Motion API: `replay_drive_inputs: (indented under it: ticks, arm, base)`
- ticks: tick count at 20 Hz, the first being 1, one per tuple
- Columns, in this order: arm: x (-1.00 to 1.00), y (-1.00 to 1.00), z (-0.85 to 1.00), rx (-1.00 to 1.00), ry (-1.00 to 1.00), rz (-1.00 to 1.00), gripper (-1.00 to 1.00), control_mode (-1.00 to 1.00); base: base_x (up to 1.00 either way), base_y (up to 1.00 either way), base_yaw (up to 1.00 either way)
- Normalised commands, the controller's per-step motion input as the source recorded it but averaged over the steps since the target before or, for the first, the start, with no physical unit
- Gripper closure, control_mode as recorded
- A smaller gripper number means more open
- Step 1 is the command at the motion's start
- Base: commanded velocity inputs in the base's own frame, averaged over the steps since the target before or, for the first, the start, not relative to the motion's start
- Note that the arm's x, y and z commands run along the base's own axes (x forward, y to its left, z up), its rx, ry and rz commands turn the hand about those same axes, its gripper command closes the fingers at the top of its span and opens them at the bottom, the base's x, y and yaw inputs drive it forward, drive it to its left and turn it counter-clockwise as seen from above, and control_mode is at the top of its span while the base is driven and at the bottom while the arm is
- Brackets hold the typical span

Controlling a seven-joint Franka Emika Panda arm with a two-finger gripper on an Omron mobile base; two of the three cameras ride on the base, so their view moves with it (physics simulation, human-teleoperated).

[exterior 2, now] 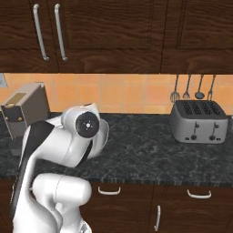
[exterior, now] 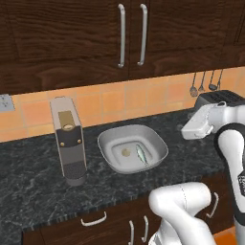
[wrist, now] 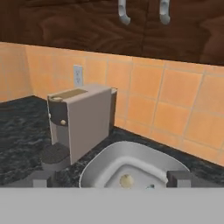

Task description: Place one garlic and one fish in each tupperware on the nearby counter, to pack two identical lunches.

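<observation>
While the gripper (wrist: 112, 178) hangs with fingers spread wide and empty, the grey tupperware (exterior: 107, 143) just below and ahead on the counter (exterior: 33, 186) already holds one garlic (exterior: 126, 152) and one fish (exterior: 141, 154); second lunch seemingly unpacked.

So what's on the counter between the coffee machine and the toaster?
Just the grey tupperware holding a garlic and a fish, seen in the left base view; beyond it, bare counter up to the toaster.
</observation>
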Motion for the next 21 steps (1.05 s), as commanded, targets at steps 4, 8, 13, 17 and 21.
replay_drive_inputs:
  ticks: [4,8,13,17,21]
  arm:
    - [-0.67,0.46,0.72,-0.04,-0.24,0.01,-1.0,-1.0]
    - [-0.6,0.98,0.5,-0.2,-0.22,0.0,-1.0,-1.0]
    - [-0.65,0.99,0.52,-0.26,-0.1,0.03,-1.0,-1.0]
    - [-0.95,0.38,0.73,-0.15,0.07,-0.04,-1.0,-1.0]
    - [-1.0,-0.6,0.23,-0.01,0.13,-0.22,-1.0,-1.0]
  base:
    - [0.0,0.0,0.0]
    - [0.0,0.0,0.0]
    - [0.0,0.0,0.0]
    - [0.0,0.0,0.0]
    - [0.0,0.0,0.0]
